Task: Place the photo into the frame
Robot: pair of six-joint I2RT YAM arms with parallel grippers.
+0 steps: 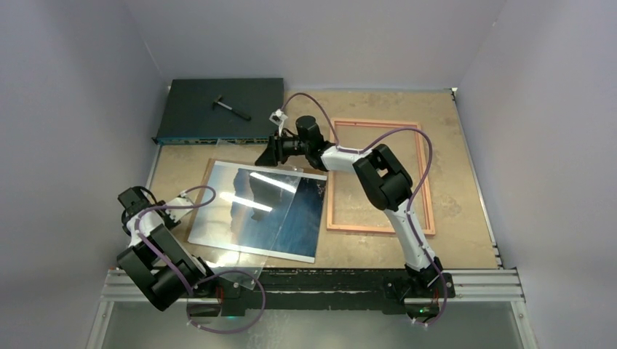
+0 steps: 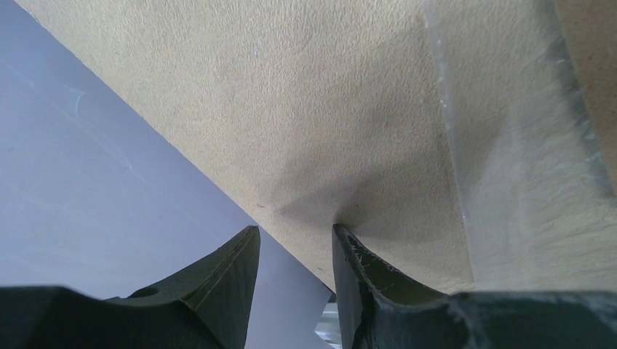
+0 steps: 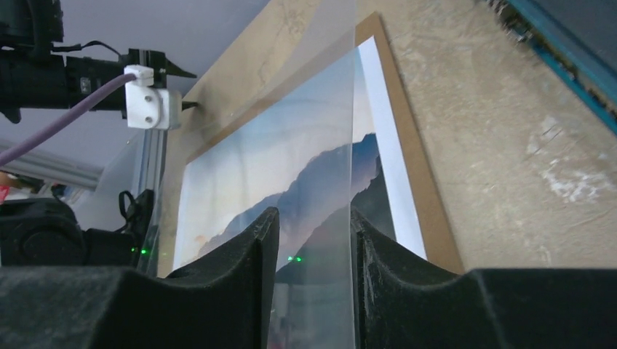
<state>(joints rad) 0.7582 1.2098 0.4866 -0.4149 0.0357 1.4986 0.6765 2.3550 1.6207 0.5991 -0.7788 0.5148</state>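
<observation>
Progress is slight: the frame (image 1: 427,182) lies flat and hollow on the tabletop (image 1: 462,145), off to the side of the right tool (image 3: 311,214) and behind its elbow, with bare tabletop showing through the opening. Nothing sits inside it. The photo (image 1: 291,218) lies picture-side up on a brown backing board (image 3: 415,189), stretching away in front of the right tool toward the arm bases, apart from the frame and beside its near long side.

A clear pane (image 3: 320,145) lies over the photo, and its far edge runs between the right tool's two fingers. The fingers stand close on either side of that edge, but I cannot tell whether they are actually clamped on it or only bracketing it. The pane appears slightly raised at the tool's end, though that is a judgement from the reflections.

The left tool (image 2: 295,236) is parted and grasps nothing; it points down at bare tabletop, with the pane's edge off to one side of its fingers and the wall on the other.

Left to do, as I judge it: get the pane out of the way or into the frame, move the photo across, seat it within the pink border, then probably add the board behind.
</observation>
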